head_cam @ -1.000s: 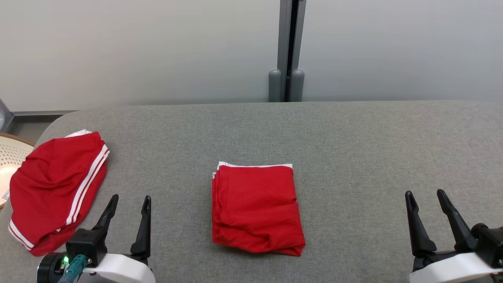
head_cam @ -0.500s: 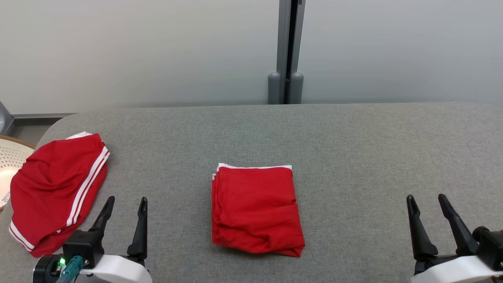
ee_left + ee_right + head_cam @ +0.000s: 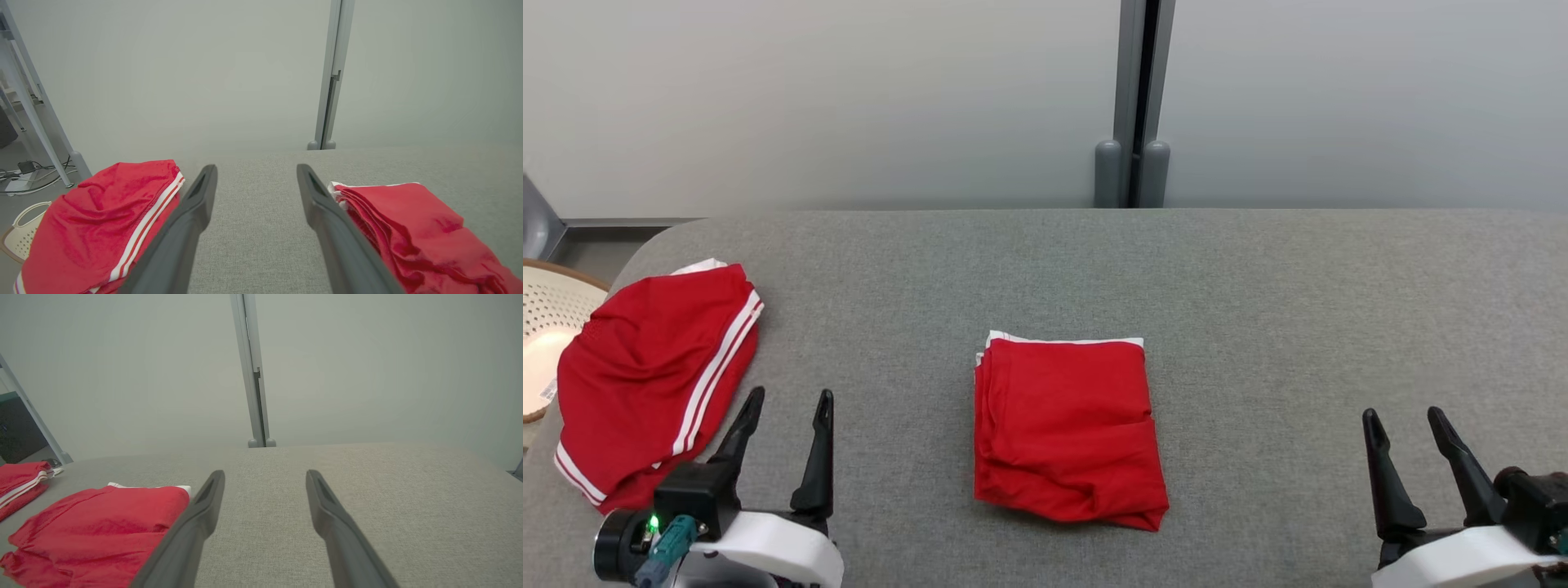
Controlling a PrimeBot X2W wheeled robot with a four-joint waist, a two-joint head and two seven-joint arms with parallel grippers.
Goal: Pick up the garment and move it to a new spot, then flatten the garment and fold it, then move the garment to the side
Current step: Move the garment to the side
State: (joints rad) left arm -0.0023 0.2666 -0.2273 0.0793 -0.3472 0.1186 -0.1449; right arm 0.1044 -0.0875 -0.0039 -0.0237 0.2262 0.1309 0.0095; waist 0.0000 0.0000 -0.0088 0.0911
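Observation:
A red garment lies folded into a compact rectangle in the middle of the grey table, a white edge showing along its far side. My left gripper stands open near the front left, to the left of the garment. Well to the garment's right, at the front right, my right gripper is open. Neither gripper touches the cloth. In the right wrist view the folded garment lies left of the open fingers.
A second red garment with white side stripes lies rumpled at the table's left end, just left of my left gripper. A pale perforated basket sits beyond the left edge. A grey wall with a post stands behind.
The head camera has shifted a little, so the whole picture has slid right. Both garments lie as before and both grippers remain open with nothing in them.

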